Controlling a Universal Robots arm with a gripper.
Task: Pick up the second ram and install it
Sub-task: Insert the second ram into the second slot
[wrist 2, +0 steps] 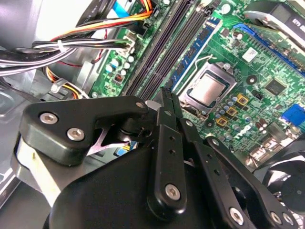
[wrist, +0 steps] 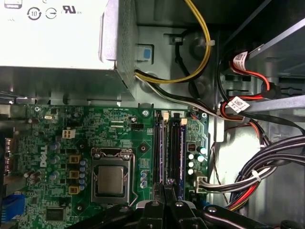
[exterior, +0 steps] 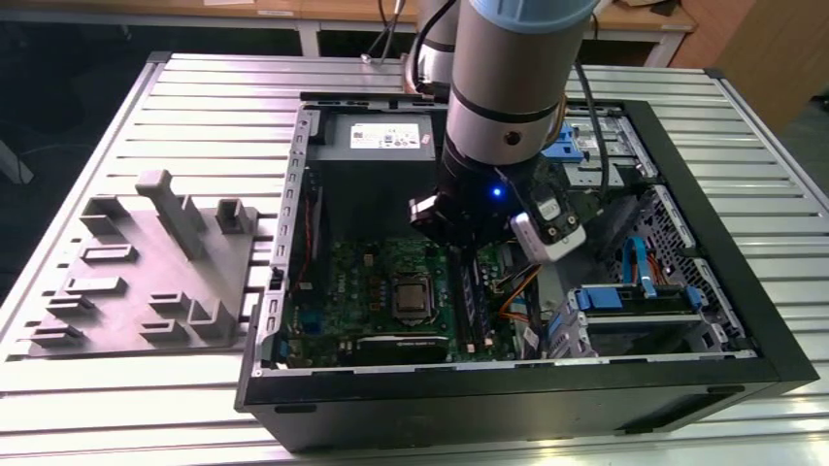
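On the slatted metal table: one open computer case, lying on its side with the open side up. To the exterior view's left is a grey moulded fixture, apart from the case.

Inside the case:
- grey power-supply box, with a white sticker in the exterior view and printed certification marks in the first wrist view
- green motherboard, with white maker's lettering beside the processor socket
- long dark slot rails just beside the socket
- yellow cable
- red and black cables with small white barcode tags

Print noted, not transcribed.

Arm: reaches down into the case, with a blue light lit near its wrist.

Tool, the end effector: clenched, fingertips pressed together, standing over one end of the slot rails in both wrist views.

Task item, the second ram: a thin dark edge at the fingertips, in line with the rails. Whether it is pinched between the fingers or sits in a rail cannot be told.
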